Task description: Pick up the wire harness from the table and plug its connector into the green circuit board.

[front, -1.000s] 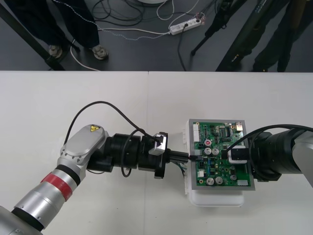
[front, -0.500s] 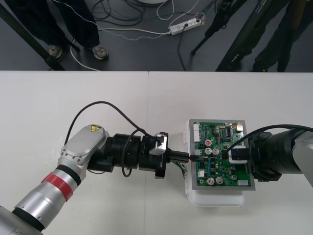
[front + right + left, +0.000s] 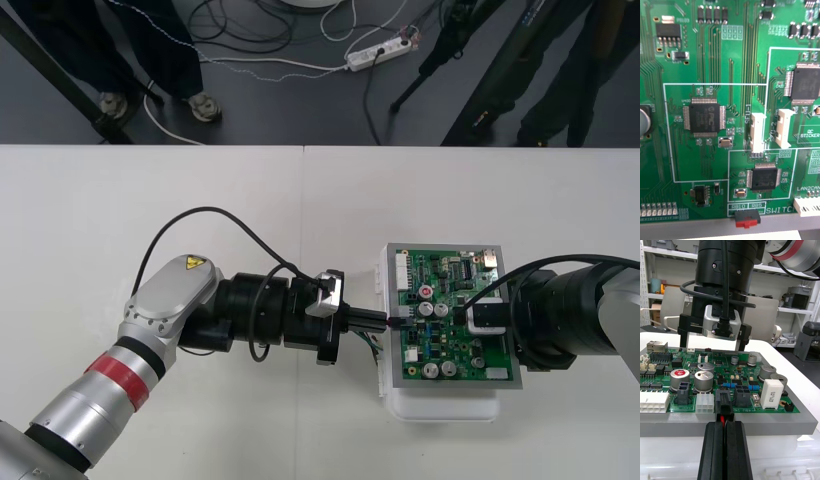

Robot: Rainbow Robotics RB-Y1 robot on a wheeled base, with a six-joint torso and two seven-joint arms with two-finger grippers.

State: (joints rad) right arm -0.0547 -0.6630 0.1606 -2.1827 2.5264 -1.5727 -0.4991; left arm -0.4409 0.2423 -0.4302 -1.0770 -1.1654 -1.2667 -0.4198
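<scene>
Your left gripper (image 3: 380,318) is closed on the wire harness (image 3: 721,420), just behind its small black plug (image 3: 723,402). The plug touches the green circuit board (image 3: 445,345) at its left edge. The harness looks thin and bendy, so hold it by the plug and push softly. Your right gripper (image 3: 470,320) sits just past the board's right edge.

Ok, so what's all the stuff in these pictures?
table: one, white, under everything
circuit board: one, green, on the table's right part
base: one, white, under the board
wire harness: one, black and red, at the board's left edge
power strip: one, white, on the dark floor beyond the table
left gripper: one, black, shut on the wire harness at the board's left edge
right gripper: one, black, open, just past the board's right edge
</scene>
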